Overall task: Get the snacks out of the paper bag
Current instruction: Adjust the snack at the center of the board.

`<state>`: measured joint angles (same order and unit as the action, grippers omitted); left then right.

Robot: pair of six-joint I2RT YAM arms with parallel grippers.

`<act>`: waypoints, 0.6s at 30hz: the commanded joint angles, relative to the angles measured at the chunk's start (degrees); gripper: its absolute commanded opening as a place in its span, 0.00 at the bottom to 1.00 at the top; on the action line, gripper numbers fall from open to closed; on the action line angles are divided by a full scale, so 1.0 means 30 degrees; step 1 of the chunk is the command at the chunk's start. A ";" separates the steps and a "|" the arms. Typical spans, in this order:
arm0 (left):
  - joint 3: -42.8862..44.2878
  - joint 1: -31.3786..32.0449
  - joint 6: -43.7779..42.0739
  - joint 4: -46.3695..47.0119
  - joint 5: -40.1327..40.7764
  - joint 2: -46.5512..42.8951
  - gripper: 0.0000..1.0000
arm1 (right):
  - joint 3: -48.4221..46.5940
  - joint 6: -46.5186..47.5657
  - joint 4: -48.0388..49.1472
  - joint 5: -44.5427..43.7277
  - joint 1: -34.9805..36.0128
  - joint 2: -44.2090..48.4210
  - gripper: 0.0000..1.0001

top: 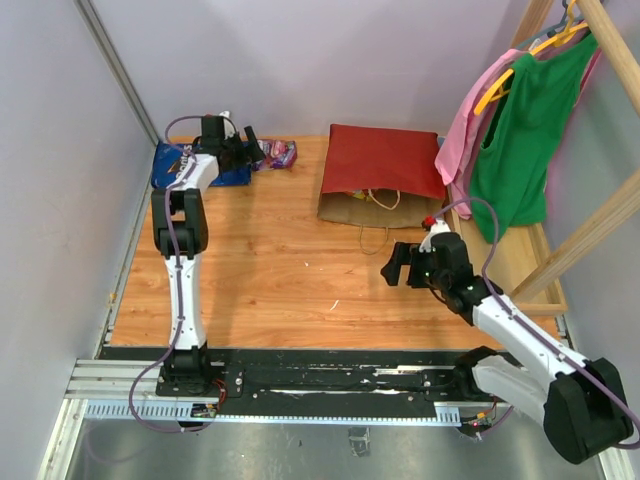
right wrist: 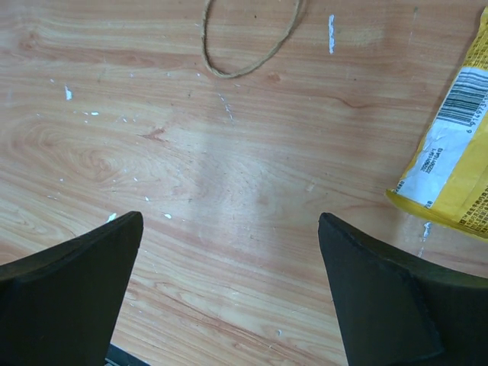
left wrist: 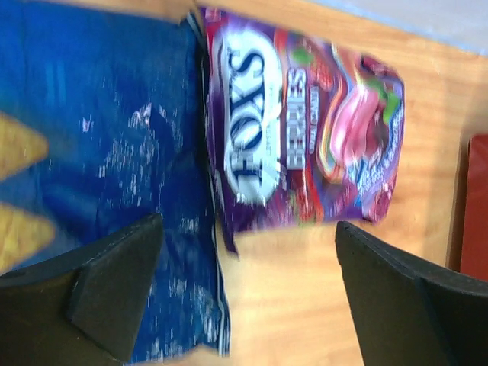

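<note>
From above, the paper bag (top: 382, 175) lies flat, red side up, mouth towards me. The blue Doritos bag (top: 170, 165) and the Fox's packet (top: 278, 152) sit well left of it, under my left gripper (top: 245, 140).

On my left wrist, the jaws are spread and empty. The glossy purple packet (left wrist: 305, 130) is crinkled, and a low pull-back could drag it.

On my right wrist, the jaws are spread and empty just before the bag's mouth. I might snag the handle loop (right wrist: 252, 38), or slip off the flat, slick yellow packet (right wrist: 457, 160) beside it.
</note>
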<state>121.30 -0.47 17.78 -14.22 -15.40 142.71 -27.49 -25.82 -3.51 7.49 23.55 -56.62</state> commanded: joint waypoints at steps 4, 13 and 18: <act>-0.6105 0.0060 -0.0425 0.3036 -0.0370 -0.8533 1.00 | 0.0709 -0.0660 -0.0201 -0.0729 0.0353 0.2208 1.00; -1.6215 0.2303 0.0210 0.8120 -0.0387 -1.9046 1.00 | 0.1267 -0.0922 0.0644 -0.1593 0.0628 0.3353 0.95; -2.0972 0.4774 0.0678 1.0159 -0.0395 -2.2532 1.00 | 0.0827 0.0426 -0.0351 -0.5128 0.2524 0.5427 0.94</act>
<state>67.77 9.58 18.50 10.74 -15.90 77.93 -24.25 -27.90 -3.49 0.91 27.33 -44.91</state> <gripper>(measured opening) 0.994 0.944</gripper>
